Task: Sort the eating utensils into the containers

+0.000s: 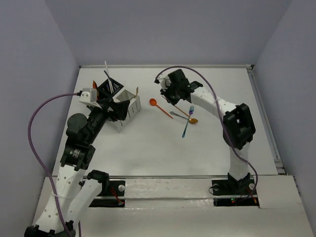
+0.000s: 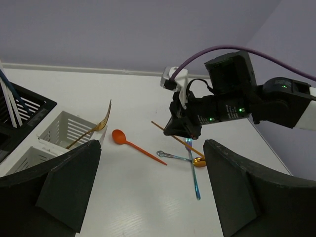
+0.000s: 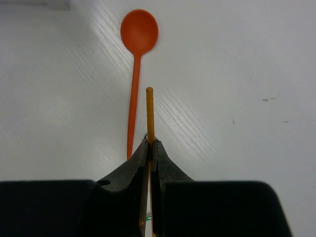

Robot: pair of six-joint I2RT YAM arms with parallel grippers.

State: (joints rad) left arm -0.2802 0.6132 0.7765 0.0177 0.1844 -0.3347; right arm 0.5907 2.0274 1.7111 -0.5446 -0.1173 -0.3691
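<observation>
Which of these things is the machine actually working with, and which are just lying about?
Part of the job: orange spoon, teal fork, silver utensil, gold spoon, orange stick pinched in the right gripper, gold fork leaning in the white caddy, black caddy.

Just there: purple cable, table.

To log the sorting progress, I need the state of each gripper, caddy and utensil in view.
left gripper, jaws open, empty
right gripper, jaws shut on orange stick
black caddy, upright, holds white sticks
white caddy, upright, holds gold fork
orange spoon, loose on table
teal fork, loose on table
silver spoon, loose on table
gold spoon, loose on table
</observation>
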